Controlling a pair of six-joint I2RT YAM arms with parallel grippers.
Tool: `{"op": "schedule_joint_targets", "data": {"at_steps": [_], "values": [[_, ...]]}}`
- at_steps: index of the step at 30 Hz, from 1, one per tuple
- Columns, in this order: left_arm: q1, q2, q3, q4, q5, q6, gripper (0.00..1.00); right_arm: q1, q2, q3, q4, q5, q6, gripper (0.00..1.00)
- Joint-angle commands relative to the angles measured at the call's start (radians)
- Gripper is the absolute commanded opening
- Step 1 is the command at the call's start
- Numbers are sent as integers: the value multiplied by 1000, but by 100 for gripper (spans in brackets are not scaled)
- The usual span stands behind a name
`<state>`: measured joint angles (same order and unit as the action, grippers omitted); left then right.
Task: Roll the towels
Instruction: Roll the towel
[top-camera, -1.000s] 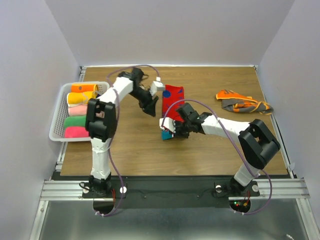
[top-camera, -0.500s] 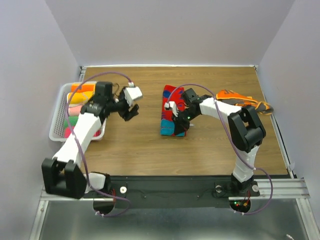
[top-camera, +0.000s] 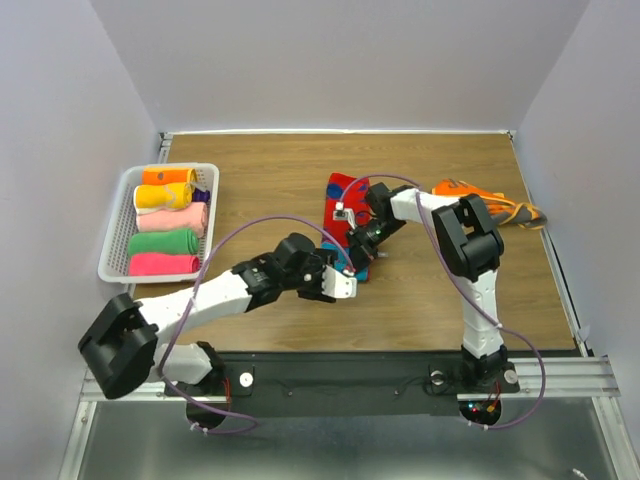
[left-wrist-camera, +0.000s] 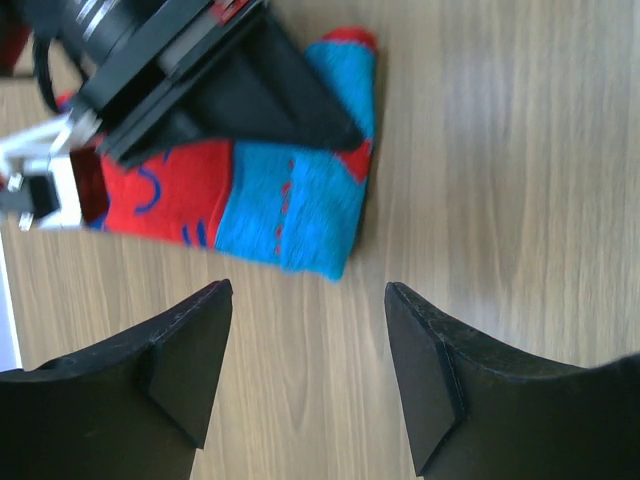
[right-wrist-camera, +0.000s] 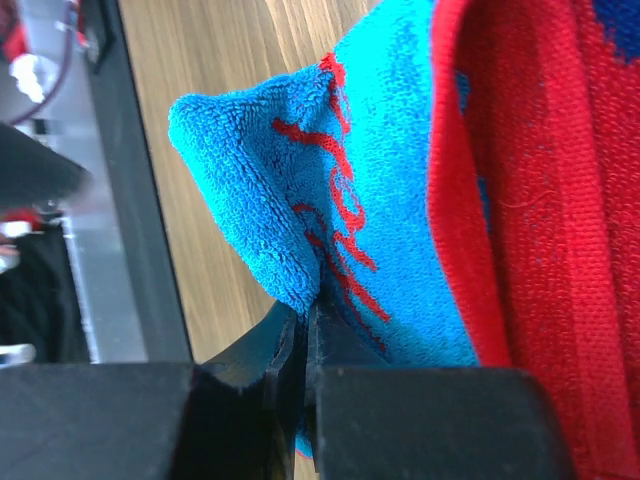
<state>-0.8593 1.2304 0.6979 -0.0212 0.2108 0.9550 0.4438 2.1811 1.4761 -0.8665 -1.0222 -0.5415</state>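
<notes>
Pinching the blue near edge of the red-and-blue towel in the middle of the table, my right claw is closed tight; my left claw gapes empty just nearer. Likely fault: so shallow a pinch slips, and the fold springs flat.

We see white link shells and black joint housings on the left arm and right arm, a thin purple cable along each, and matte black wedge fingers on the left gripper.
</notes>
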Motion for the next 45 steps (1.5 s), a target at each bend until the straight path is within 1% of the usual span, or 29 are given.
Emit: {"op": "schedule_joint_targets", "data": {"at_steps": [1, 5, 8, 12, 15, 18, 19, 20, 21, 23, 26, 29, 30, 32, 34, 35, 36, 38, 40, 41, 42, 44, 45], "values": [[-85, 49, -27, 180, -96, 95, 74, -19, 48, 62, -100, -65, -17, 2], [-93, 121, -8, 191, -106, 91, 75, -30, 91, 90, -152, -78, -41, 2], [-92, 231, 34, 208, -168, 67, 75, -31, 111, 115, -201, -82, -75, 2], [-89, 279, 45, 248, -171, 57, 75, -33, 123, 133, -242, -88, -95, 3], [-84, 323, 41, 277, -189, 79, 75, -34, 141, 158, -279, -85, -118, 3], [-75, 366, 51, 299, -198, 94, 72, -33, 157, 174, -311, -91, -138, 3], [-72, 376, 52, 300, -198, 96, 70, -33, 160, 179, -319, -92, -144, 3], [-70, 386, 57, 291, -191, 99, 63, -33, 164, 191, -336, -92, -153, 4], [-67, 403, 64, 274, -189, 105, 53, -33, 169, 199, -341, -92, -156, 4], [-64, 417, 75, 242, -171, 105, 42, -33, 171, 213, -356, -92, -161, 4], [-61, 448, 120, 136, -140, 87, 28, -33, 174, 242, -361, -82, -156, 6], [-60, 452, 161, 24, -44, 68, 22, -45, 171, 283, -362, -65, -143, 17], [-60, 451, 176, -9, -25, 67, 20, -51, 169, 302, -361, -55, -135, 30], [-58, 454, 193, -84, 19, 59, 17, -74, 164, 363, -361, -44, -109, 44], [-58, 461, 207, -155, 45, 50, 15, -97, 158, 412, -361, -27, -89, 54], [-58, 466, 215, -176, 59, 48, 14, -108, 155, 471, -359, -24, -66, 58], [-55, 475, 227, -216, 82, 41, 14, -135, 145, 501, -358, -16, -54, 72], [-47, 498, 258, -258, 113, 28, 14, -177, 122, 574, -345, -3, -12, 81], [-34, 518, 291, -330, 137, 16, 14, -209, 97, 610, -341, 2, 14, 84], [-21, 529, 311, -356, 183, 10, 14, -241, 77, 622, -330, 5, 20, 88], [8, 558, 357, -382, 208, -5, 14, -258, 56, 619, -324, 17, 25, 95], [38, 615, 411, -466, 272, -13, 16, -304, -29, 584, -303, 30, 28, 98], [52, 639, 470, -499, 291, -15, 17, -315, -59, 561, -298, 39, 19, 100]]}}
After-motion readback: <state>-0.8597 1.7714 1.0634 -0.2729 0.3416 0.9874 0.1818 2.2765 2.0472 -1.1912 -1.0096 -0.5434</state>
